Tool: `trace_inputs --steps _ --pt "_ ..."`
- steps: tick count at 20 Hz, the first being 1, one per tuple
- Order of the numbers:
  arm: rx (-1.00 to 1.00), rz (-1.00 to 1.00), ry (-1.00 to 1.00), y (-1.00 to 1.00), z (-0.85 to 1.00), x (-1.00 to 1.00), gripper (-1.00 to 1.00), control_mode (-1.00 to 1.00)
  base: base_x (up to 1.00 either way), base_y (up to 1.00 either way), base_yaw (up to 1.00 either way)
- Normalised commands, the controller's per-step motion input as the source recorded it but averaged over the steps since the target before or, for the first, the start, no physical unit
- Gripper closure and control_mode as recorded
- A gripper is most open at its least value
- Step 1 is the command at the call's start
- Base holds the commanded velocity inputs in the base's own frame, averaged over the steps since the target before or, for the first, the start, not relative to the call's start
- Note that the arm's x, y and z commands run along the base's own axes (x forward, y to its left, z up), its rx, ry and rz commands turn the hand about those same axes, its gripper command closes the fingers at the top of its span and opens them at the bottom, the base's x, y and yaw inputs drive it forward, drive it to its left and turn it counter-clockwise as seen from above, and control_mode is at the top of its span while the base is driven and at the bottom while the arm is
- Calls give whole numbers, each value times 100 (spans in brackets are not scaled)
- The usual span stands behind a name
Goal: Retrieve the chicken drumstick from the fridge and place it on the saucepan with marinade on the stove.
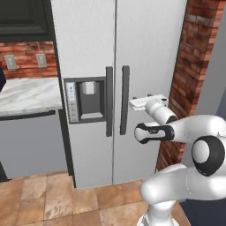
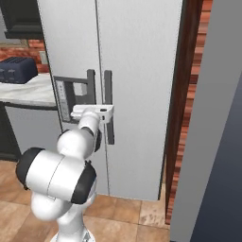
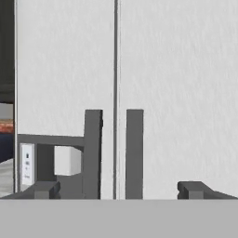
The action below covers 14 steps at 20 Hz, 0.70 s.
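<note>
arm level, claw [image 3: 116,189] wide, facing fridge [image 3: 162,93]

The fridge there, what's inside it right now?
Cannot be seen: both doors of the fridge are shut, so its contents are covered. Visible outside are two dark handles, the dispenser panel and the open gripper facing them.

Through the hand camera I log: the fridge [image 3: 162,83], light grey, both doors closed, seam running vertically just left of centre. Two dark vertical handles, the left door handle [image 3: 93,153] and the right door handle [image 3: 135,153], flank that seam. The water dispenser panel [image 3: 51,162] sits lower left. My gripper [image 3: 118,189] faces the handles, fingertips [image 3: 193,188] spread wide, apart from them.
</note>
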Motion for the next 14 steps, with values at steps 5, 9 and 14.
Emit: trace_inputs --steps 5,9,14 --pt "2 -6 0 10 0 40 -100 -100 0 0 0" --pt "0 -9 -2 20 0 34 -100 -100 0 0 0" --pt "0 -8 -3 27 0 20 -100 -100 0 0 0"
